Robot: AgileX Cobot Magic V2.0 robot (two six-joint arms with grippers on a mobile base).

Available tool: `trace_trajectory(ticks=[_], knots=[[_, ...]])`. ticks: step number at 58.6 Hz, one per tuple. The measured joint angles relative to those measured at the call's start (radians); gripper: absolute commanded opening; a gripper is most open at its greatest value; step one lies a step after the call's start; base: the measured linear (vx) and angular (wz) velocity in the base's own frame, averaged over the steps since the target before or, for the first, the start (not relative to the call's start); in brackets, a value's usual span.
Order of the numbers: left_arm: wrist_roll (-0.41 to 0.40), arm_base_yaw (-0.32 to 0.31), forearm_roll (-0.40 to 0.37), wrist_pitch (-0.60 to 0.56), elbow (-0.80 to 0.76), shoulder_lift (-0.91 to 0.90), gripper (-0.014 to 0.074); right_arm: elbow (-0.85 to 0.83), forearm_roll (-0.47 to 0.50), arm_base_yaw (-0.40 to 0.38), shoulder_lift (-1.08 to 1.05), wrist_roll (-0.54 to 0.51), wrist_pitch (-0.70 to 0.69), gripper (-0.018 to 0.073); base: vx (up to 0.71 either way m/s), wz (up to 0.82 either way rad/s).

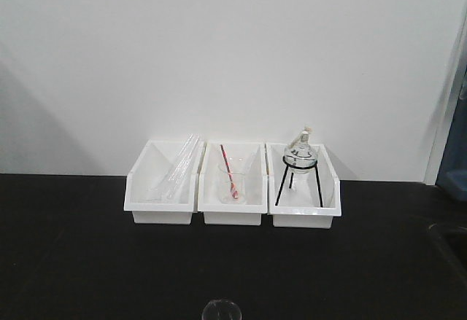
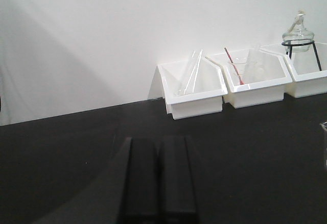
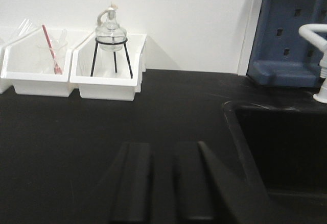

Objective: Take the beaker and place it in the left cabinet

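The beaker point(image 1: 221, 310) shows only as a clear glass rim at the bottom edge of the front view, standing on the black counter point(image 1: 73, 247) in front of the bins. A sliver of its glass point(image 2: 324, 132) shows at the right edge of the left wrist view. The left cabinet is out of view. My left gripper point(image 2: 158, 140) hovers low over the counter, well left of the beaker, its dark fingers pressed together and empty. My right gripper point(image 3: 163, 145) hangs over the counter beside the sink, with a narrow gap between its fingers and nothing in it.
Three white bins stand along the back wall: one with glass tubes point(image 1: 162, 189), one with a beaker holding a red rod point(image 1: 232, 181), one with a round flask on a black tripod point(image 1: 300, 163). A black sink point(image 3: 286, 147), white tap point(image 3: 317, 35) and blue rack point(image 3: 294, 30) lie right.
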Motion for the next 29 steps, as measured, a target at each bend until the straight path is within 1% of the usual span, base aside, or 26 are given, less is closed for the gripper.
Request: trace_trajectory(ticks=[6,10,13,17,22,27,29], knots=[[0.0,0.0,0.0,0.0,0.0,0.0,0.0001,0.0,0.0,0.0,0.065,0.0,-0.059,0.052,0.0,0.0],[0.0,0.0,0.0,0.0,0.0,0.0,0.0001,0.0,0.0,0.0,0.117,0.005,-0.123,0.0587,0.0,0.0],[0.0,0.0,0.0,0.0,0.0,0.0,0.0001,0.0,0.004,0.0,0.172,0.028,-0.182,0.0618,0.0,0.0],[0.0,0.0,0.0,0.0,0.0,0.0,0.0001,0.0,0.006,0.0,0.239,0.071,-0.256,0.0638,0.0,0.0],[0.0,0.0,0.0,0.0,0.0,0.0,0.0001,0.0,-0.02,0.0,0.36,0.121,-0.369,0.063,0.0,0.0],[0.0,0.0,0.0,0.0,0.0,0.0,0.0001,0.0,-0.134,0.0,0.488,0.141,-0.493,0.0616,0.0,0.0],[0.0,0.0,0.0,0.0,0.0,0.0,0.0001,0.0,-0.204,0.0,0.547,0.147,-0.567,0.061,0.0,0.0]])
